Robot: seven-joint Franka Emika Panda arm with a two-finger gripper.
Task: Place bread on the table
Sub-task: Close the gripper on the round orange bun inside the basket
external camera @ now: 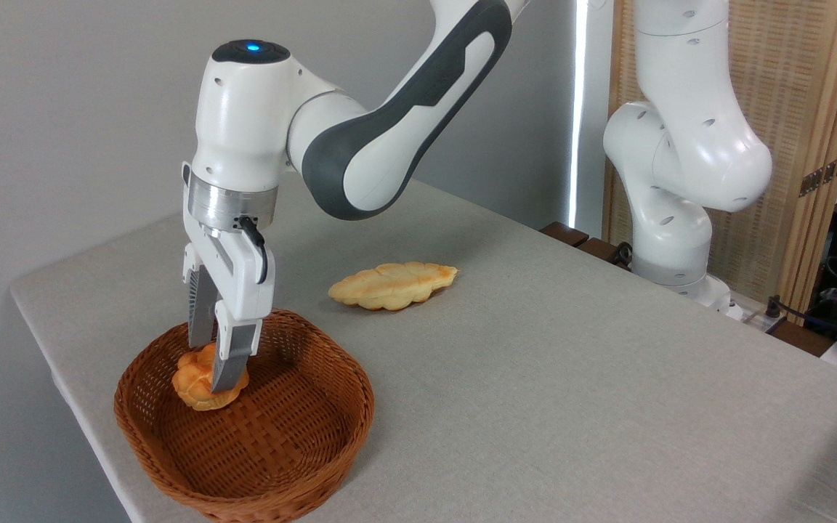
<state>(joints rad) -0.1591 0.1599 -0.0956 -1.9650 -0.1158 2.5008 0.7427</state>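
Wicker basket (244, 443), brown and shallow, sits nearest the camera at the front left part of the counter (535, 378), close to its left edge. Inside it, toward the back left wall, is the bread (193, 385), a small glossy orange-golden knotted bun. The gripper (216, 363) reaches straight down into the basket, and its fingers (231, 367) stand one on each side of the bun, wide open, so they are not clenched on the bread. Whether the bun rests on the basket floor cannot be told.

Farther back, near the middle of the light grey counter and well apart from the basket, lies a longer, flatter pale-yellow braided loaf (393, 285), flat on the surface.

Above the basket rises the white arm (360, 145) with dark grey panels and a small blue light on top of its wrist housing. Its base (669, 247) stands at the far right edge of the counter, before a wooden slatted screen (803, 109).
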